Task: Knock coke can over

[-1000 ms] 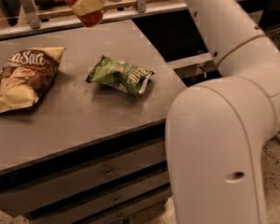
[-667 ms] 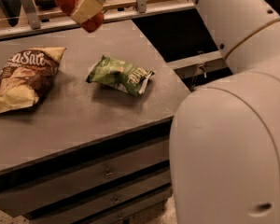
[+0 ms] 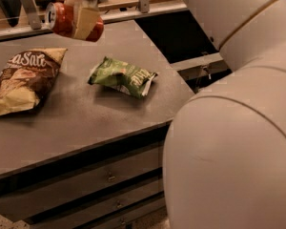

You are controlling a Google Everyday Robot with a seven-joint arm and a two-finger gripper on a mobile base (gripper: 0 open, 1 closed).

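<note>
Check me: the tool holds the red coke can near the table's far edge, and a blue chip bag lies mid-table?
No: the camera view shows the mid-table chip bag is green, not blue. The tool does hold the coke can near the far edge of the table.

Glossy metal and crinkled film on a matt grey surface [image 3: 86, 118].
At the top left, above the surface's far edge, the pincer [image 3: 81, 26] clasps the coke can [image 3: 63, 19]: glossy red painted metal with a bare silver top. The pincer's fingers [image 3: 88, 19] look like matt cream plastic. The brown chip bag [image 3: 24, 80] and green chip bag [image 3: 124, 75] are shiny, creased film. The surface looks finely grained. The arm shell [image 3: 229, 151] is smooth white plastic with a soft sheen.
</note>
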